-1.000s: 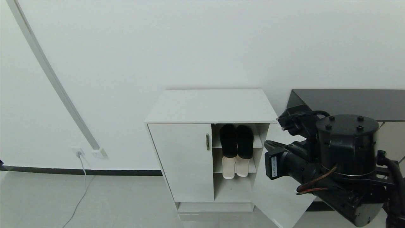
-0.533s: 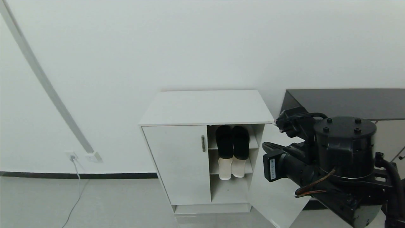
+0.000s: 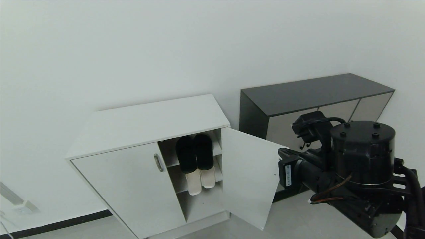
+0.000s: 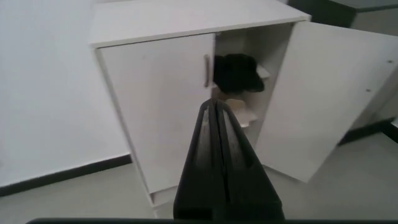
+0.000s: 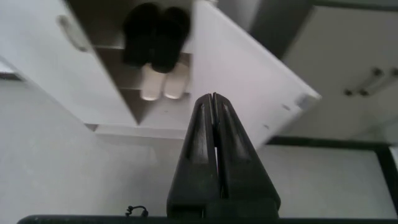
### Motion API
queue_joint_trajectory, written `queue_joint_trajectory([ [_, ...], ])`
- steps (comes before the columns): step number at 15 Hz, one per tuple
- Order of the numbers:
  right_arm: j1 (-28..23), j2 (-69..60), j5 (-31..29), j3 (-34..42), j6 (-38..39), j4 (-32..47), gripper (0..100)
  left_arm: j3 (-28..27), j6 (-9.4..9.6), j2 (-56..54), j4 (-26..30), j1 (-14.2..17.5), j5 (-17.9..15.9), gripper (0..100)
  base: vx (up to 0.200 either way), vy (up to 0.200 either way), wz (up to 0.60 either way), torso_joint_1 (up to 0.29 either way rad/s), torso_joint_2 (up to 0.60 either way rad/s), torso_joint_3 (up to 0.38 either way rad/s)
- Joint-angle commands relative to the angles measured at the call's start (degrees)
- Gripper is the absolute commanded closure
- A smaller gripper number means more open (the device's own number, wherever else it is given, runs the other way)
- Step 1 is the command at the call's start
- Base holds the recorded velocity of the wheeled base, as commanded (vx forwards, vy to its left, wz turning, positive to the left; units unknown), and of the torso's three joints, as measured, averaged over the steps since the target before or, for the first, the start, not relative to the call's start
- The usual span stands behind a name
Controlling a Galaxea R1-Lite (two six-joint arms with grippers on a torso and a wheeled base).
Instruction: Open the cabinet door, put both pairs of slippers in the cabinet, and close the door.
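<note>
View swung right, cabinet unmoved | slippers shelved | door open, closing remains | left gripper, right gripper together, empty

Just past the jaws of the left gripper, the white slippers sit half hidden behind it. Beyond them, the black slippers blur into one dark mass inside the cabinet.

The head camera looks down from high up, obliquely, at the white two-door cabinet from mid distance. The left wrist camera sights along the left gripper's fingers at the cabinet's front. The right wrist camera sights along the right gripper's fingers, moderately downward. All three share the open right door and the black slippers.
</note>
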Motion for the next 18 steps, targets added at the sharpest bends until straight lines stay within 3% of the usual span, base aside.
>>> queue_joint_trajectory([
  [1, -0.11, 0.28, 0.02, -0.03, -0.04, -0.03, 100, -0.01, 0.00, 0.07, 0.04, -0.01, 0.02, 100, 0.000, 0.000, 0.00, 0.000, 0.00, 0.000],
  [8, -0.90, 0.72, 0.02, -0.12, -0.92, -0.03, 100, -0.01, 0.00, 0.07, 0.04, -0.01, 0.11, 100, -0.143, 0.000, 0.00, 0.004, 0.00, 0.002],
  [13, -11.45, 8.63, 4.50, -4.95, -1.01, -4.16, 100, -0.01, 0.00, 0.07, 0.04, -0.01, 0.02, 100, 0.000, 0.000, 0.00, 0.000, 0.00, 0.000],
  [18, -20.50, 16.63, 8.89, -17.17, -1.01, -1.26, 100, -0.01, 0.00, 0.07, 0.04, -0.01, 0.02, 100, 0.000, 0.000, 0.00, 0.000, 0.00, 0.000],
])
